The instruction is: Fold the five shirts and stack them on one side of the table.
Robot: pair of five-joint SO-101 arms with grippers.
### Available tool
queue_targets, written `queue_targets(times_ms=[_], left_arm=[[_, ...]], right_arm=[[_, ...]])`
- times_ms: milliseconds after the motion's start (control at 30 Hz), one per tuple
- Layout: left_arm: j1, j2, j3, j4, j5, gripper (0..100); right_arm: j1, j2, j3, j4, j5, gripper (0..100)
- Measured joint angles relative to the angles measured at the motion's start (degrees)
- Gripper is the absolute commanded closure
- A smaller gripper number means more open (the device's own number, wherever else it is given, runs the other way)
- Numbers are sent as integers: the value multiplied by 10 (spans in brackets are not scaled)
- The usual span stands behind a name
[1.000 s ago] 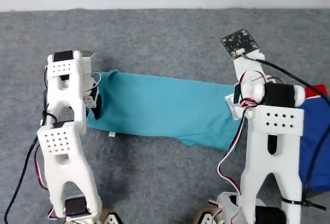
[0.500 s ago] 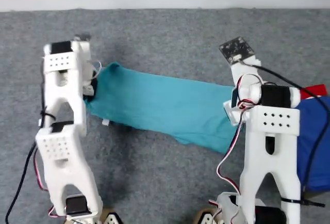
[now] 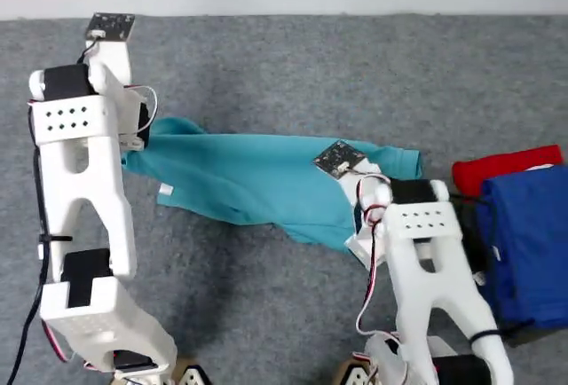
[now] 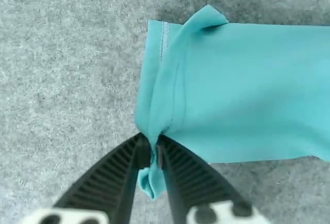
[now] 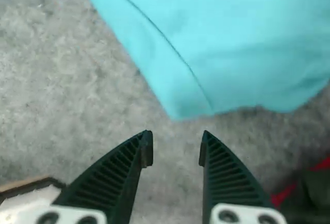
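The left gripper (image 4: pixel 153 144) has its black ribbed fingers (image 4: pixel 124 167) pinched together on a bunched corner of the teal cotton shirt (image 4: pixel 242 84), with a small tuft of cloth poking out behind the pinch. The right gripper (image 5: pixel 175 141) holds nothing; its fingers (image 5: pixel 129 162) stand moderately apart over bare felt, just beside the shirt's doubled-over edge.

The left hold looks thin, a pinch of hem rather than a full bite; a firm pull could likely slip the cloth free. With only one end held, the loose end may drag on the rough felt, so the fold could come out skewed or creased. If the right gripper comes down where it hangs, it would probably meet felt and miss the cloth, or catch only one layer.

The left arm (image 3: pixel 80 181) is stretched far forward along the left edge of the grey felt-covered tabletop (image 3: pixel 293 66), wrist turned in toward the shirt's left end. The right arm (image 3: pixel 426 252) is drawn in, its gripper pointing down at the shirt's near right corner.

The shirt lies lengthwise across the middle of the tabletop. At the right edge sits a dark blue folded shirt (image 3: pixel 528 234), with a red folded shirt (image 3: pixel 506 165) showing at its far side; the right arm is near enough that a wide swing might disturb them.
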Motion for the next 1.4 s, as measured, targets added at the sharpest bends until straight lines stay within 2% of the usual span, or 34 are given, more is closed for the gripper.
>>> queue_targets(times_ms=[333, 400, 533, 800, 967, 1200, 1400], left_arm=[[0, -1, 40, 0, 0, 987], [0, -1, 47, 0, 0, 987], [-1, -1, 49, 0, 0, 987], [-1, -1, 49, 0, 1, 987], [-1, -1, 49, 0, 3, 987], [-1, -4, 49, 0, 4, 987], [-1, -106, 55, 0, 4, 987]], right_arm=[[-18, 0, 152, -215, -16, 842], [-19, 0, 177, -255, -16, 867], [-16, 0, 204, -310, -16, 993], [-16, 0, 207, -388, -16, 988], [-16, -10, 132, -335, -16, 988], [-18, -164, -24, -187, -47, 988], [-20, -278, -112, -62, -50, 988]])
